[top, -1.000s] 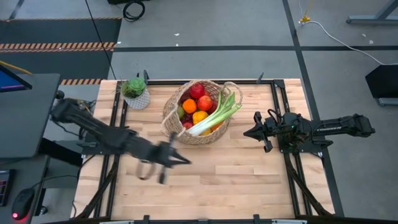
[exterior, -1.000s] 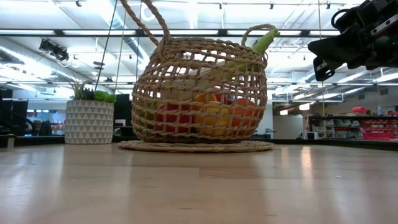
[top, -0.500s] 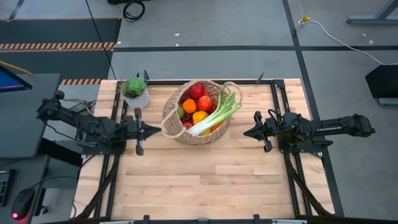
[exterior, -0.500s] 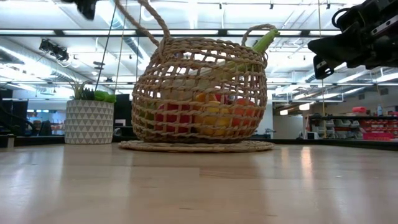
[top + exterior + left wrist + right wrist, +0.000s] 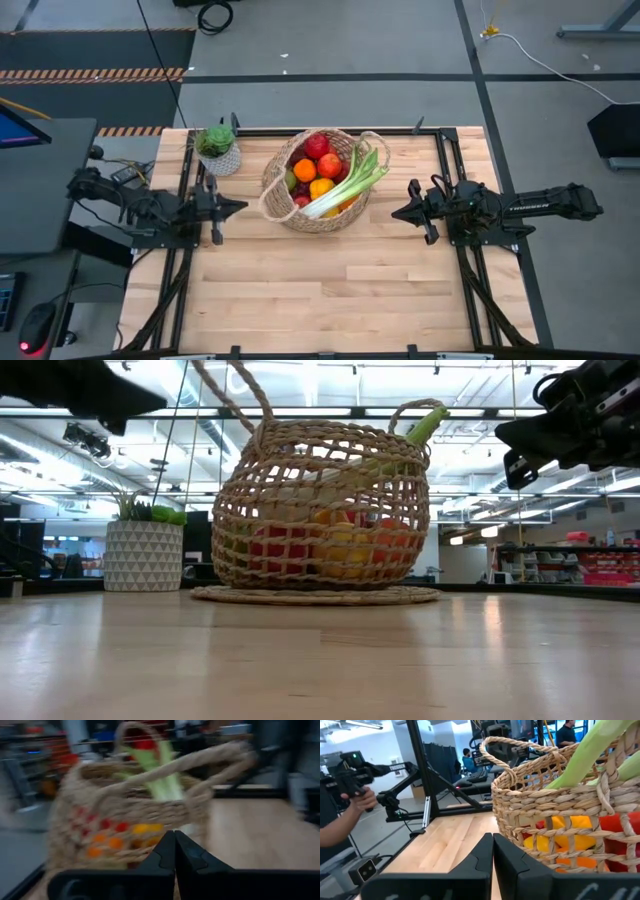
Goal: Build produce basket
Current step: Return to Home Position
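The woven wicker basket (image 5: 322,180) stands at the far middle of the table on a round woven mat (image 5: 315,596). It holds the produce: red apples (image 5: 323,158), an orange (image 5: 305,170), a yellow bell pepper (image 5: 321,187) and a long leek (image 5: 352,180) that leans over the right rim. My left gripper (image 5: 243,205) is shut and empty, level, left of the basket, pointing at it. My right gripper (image 5: 396,213) is shut and empty, right of the basket, also pointing at it. Each wrist view shows the basket (image 5: 145,820) (image 5: 570,815) past closed fingers.
A small white pot with a green plant (image 5: 218,148) stands at the far left corner. The near half of the wooden table (image 5: 330,300) is bare boards. Black frame rails (image 5: 185,250) run along both sides. A person (image 5: 340,815) with a handheld device shows beyond the table.
My left arm has drawn back from the table's middle toward the left edge and a little toward the far side, folding in toward its base, its gripper staying shut and now pointing level at the basket. The basket and the right arm have kept still.
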Available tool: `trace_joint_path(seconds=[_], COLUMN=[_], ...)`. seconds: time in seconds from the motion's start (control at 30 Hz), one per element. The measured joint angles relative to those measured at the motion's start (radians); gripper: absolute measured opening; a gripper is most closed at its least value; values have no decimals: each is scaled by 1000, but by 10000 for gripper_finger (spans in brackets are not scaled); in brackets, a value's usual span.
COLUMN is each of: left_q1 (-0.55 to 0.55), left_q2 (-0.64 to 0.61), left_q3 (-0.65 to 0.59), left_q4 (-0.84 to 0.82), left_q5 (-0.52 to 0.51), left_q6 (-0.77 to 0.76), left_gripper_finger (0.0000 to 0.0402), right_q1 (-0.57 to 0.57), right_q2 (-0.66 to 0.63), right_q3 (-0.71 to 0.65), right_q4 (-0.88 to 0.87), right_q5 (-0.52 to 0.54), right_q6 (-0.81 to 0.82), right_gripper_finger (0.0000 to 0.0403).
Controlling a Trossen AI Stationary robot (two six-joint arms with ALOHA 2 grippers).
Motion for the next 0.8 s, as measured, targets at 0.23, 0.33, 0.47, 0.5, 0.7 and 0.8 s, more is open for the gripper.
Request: trace_joint_path(seconds=[0.23, 0.33, 0.47, 0.5, 0.7, 0.8], left_q1=[1, 1, 1, 1, 1, 0], left_q2=[-47, -48, -49, -49, -61, -72], left_q3=[-71, -118, -193, -213, -294, -294], left_q4=[-1, 6, 77, 104, 271, 294], left_q5=[-125, -114, -112, -111, -63, -57], left_q6=[-9, -41, -58, -54, 40, 75], left_gripper_finger=[2, 2, 2, 2, 2, 2], right_q1=[0, 0, 0, 0, 0, 0], right_q2=[0, 0, 0, 0, 0, 0], right_q3=[0, 0, 0, 0, 0, 0], right_q4=[0, 0, 0, 0, 0, 0], right_q5=[0, 0, 0, 0, 0, 0], right_q6=[28, 28, 28, 28, 28, 28], right_gripper_finger=[17, 17, 17, 17, 17, 17])
